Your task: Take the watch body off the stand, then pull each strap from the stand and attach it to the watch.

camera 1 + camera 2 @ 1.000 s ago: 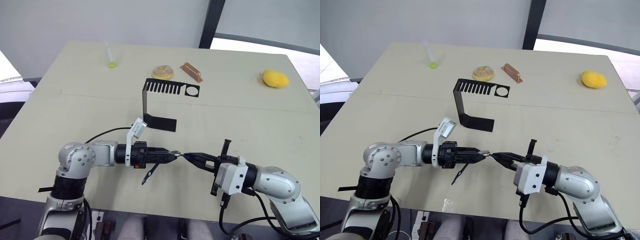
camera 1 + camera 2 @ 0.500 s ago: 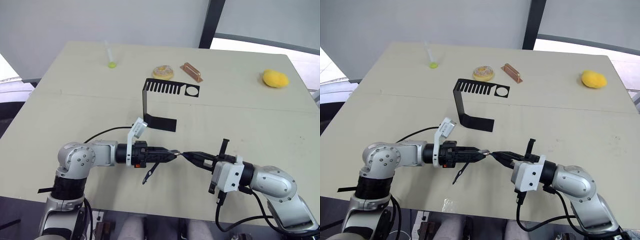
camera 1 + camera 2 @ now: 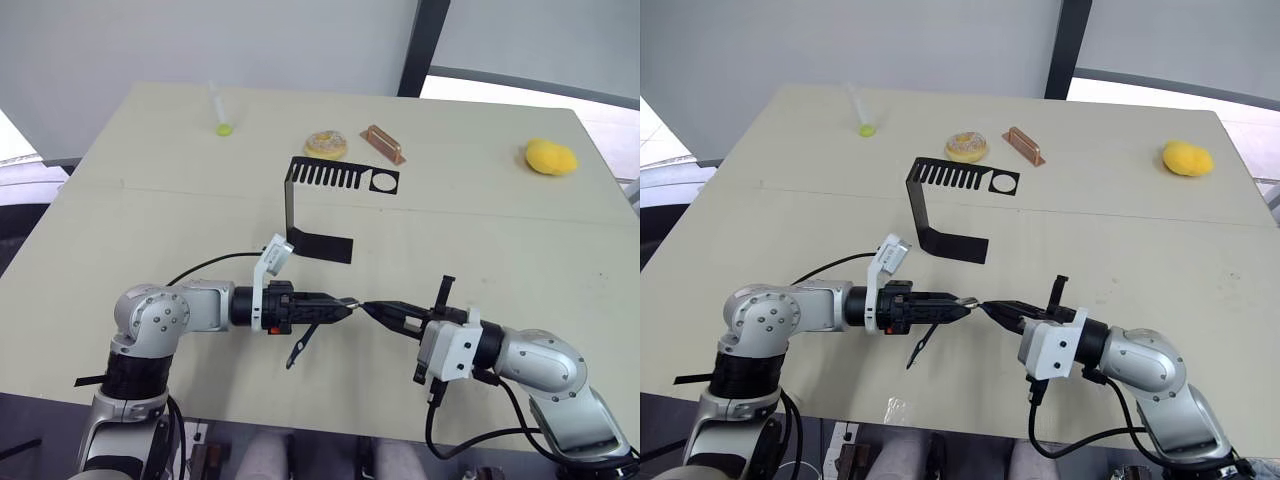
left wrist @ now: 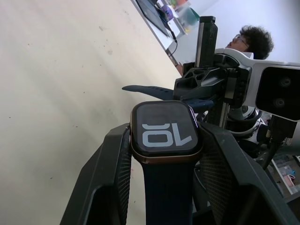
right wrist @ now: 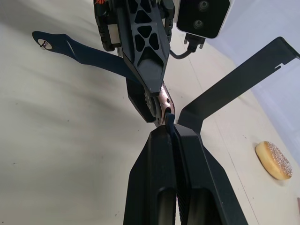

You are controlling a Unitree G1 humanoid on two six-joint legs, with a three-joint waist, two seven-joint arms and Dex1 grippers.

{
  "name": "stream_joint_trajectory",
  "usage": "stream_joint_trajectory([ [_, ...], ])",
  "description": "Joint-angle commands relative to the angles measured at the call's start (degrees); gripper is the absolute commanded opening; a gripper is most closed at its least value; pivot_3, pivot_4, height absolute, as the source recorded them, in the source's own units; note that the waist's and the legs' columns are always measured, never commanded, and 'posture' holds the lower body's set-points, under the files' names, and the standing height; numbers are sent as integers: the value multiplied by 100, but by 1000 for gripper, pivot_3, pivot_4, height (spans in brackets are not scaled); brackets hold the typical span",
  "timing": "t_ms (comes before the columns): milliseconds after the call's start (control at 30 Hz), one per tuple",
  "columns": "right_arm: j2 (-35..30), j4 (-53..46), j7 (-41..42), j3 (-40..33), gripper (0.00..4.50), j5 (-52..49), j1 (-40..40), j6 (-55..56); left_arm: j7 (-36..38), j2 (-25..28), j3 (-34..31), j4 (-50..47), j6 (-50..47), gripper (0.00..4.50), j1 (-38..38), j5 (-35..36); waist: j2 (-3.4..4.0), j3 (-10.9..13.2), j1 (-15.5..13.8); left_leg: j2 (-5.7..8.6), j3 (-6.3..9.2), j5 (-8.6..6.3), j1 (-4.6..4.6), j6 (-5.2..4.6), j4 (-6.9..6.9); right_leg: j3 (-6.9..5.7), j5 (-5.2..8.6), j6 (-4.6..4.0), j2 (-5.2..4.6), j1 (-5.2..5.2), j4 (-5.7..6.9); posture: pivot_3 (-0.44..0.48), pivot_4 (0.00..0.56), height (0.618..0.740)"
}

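Note:
My left gripper (image 3: 343,304) is shut on the watch body (image 4: 165,129), whose black screen shows white digits. One dark blue strap (image 3: 300,346) hangs from the watch, fixed to its near edge (image 4: 168,187). My right gripper (image 3: 370,309) comes in from the right, shut on the second strap (image 5: 174,135). That strap's end (image 4: 145,89) meets the far edge of the watch body (image 5: 163,101). The black stand (image 3: 338,177) stands bare behind them in mid-table, apart from both grippers.
At the back of the table lie a doughnut (image 3: 327,144), a copper-coloured block (image 3: 383,144), a yellow lump (image 3: 551,157) at the far right and a green-tipped stick (image 3: 222,122) at the left. A person (image 4: 248,42) sits beyond the table.
My right gripper has edged a little to the left with its strap, closer against the watch. The left gripper and the watch have held still.

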State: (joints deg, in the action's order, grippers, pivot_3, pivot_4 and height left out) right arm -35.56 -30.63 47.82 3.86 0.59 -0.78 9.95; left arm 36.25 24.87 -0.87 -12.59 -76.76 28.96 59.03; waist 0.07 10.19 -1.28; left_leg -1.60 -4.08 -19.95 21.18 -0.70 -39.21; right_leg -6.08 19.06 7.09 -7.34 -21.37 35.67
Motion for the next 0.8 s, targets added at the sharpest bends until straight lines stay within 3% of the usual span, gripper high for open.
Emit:
stream_joint_trajectory([
  [33,110,-190,-165,147,0,-61,-168,109,141,-185,299,-354,-70,1585,52,206,0,0,0,0,0,0,0,0,0,0,0,0,0,0,0,0,150,740],
  [800,128,-258,-155,221,0,168,-270,32,113,-107,485,-522,-79,1585,151,-89,0,0,2,0,0,0,0,0,0,0,0,0,1,0,0,0,150,740],
])
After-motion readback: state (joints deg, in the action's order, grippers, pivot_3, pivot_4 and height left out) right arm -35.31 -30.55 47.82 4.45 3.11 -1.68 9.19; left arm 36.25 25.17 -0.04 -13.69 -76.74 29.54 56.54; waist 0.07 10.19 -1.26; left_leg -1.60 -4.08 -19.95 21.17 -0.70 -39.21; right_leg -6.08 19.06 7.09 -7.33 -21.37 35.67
